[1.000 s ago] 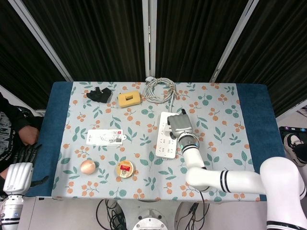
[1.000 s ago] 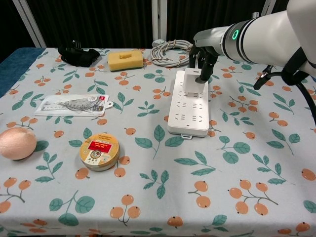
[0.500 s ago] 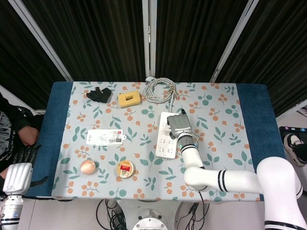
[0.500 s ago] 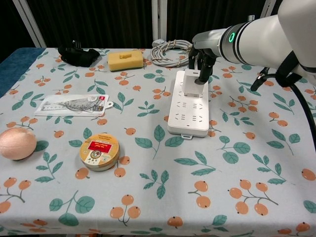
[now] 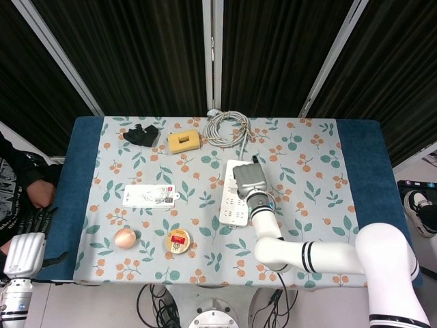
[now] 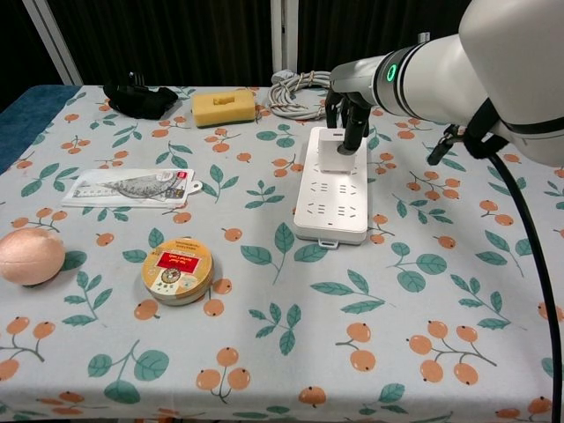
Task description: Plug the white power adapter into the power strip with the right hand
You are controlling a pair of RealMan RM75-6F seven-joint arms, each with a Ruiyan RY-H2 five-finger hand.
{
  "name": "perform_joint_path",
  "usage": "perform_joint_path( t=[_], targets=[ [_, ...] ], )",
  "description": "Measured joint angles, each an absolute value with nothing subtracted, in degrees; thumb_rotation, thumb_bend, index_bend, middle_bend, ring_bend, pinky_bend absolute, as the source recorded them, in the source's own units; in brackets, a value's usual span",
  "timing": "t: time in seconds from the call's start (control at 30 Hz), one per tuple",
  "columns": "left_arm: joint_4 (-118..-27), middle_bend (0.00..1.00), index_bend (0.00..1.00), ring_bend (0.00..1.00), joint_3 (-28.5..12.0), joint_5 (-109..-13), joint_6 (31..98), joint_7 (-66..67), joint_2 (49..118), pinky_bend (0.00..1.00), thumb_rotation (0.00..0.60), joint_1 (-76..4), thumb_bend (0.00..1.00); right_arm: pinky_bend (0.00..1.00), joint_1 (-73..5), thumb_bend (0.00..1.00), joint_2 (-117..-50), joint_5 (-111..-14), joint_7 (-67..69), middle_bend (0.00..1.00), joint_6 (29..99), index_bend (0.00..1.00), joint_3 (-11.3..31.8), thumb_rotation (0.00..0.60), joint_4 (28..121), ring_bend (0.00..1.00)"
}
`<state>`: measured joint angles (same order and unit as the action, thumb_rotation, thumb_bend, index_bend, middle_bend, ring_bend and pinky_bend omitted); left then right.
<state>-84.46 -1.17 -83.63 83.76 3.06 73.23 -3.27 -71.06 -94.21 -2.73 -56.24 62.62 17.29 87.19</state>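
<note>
Right hand [image 6: 350, 117] beside coiled cable [image 6: 302, 92]

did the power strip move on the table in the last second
Yes. In the chest view the power strip has slid slightly left, toward the round tin, which has stayed put. The right hand on the adapter moved left with it.
</note>
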Motion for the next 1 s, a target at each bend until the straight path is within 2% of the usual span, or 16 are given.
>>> perform_joint_path(
  t=[0.4,0.53,0.63,0.73,0.8,0.9,1.0],
  targets=[
    [-83.5,0.03,0.08,0.00,-1.1,-83.6,83.8,2.2,73.7,0.00,0.600,-3.1,0.00,0.00,-71.1,0.73,-95.7,-2.5,-57.3,0.70,62.7,0.75,17.2,0.600,85.4,0.41],
    [-83.3,0.03,0.08,0.00,-1.2,-83.7,83.8,2.1,73.8,0.00,0.600,-3.1,0.00,0.00,-70.6,0.72,-95.4,-2.8,-56.9,0.67,62.5,0.71,17.3,0.600,86.0,0.40],
    [-83.3,0.03,0.08,0.00,-1.2,-83.7,83.8,2.1,73.8,0.00,0.600,-3.2,0.00,0.00,-70.2,0.70,-95.0,-3.0,-56.8,0.64,62.6,0.64,17.3,0.600,86.6,0.38],
    [-83.3,0.03,0.08,0.00,-1.2,-83.8,83.7,2.1,73.8,0.00,0.600,-3.3,0.00,0.00,-70.0,0.65,-94.6,-2.8,-57.0,0.59,62.6,0.53,17.1,0.600,87.2,0.36],
    [-83.4,0.03,0.08,0.00,-1.2,-83.8,83.7,2.2,73.8,0.00,0.600,-3.3,0.00,0.00,-69.8,0.60,-94.4,-2.8,-56.9,0.55,62.4,0.46,17.1,0.600,87.5,0.33],
    [-83.5,0.03,0.08,0.00,-1.3,-83.8,83.7,2.3,73.8,0.00,0.600,-3.3,0.00,0.00,-69.5,0.45,-94.1,-2.8,-56.7,0.50,62.2,0.35,17.1,0.600,87.8,0.28],
    [-83.6,0.03,0.08,0.00,-1.2,-83.8,83.7,2.4,73.7,0.00,0.600,-3.3,0.00,0.00,-69.3,0.40,-93.9,-3.0,-56.3,0.48,62.0,0.29,17.2,0.600,88.0,0.27]
  ],
)
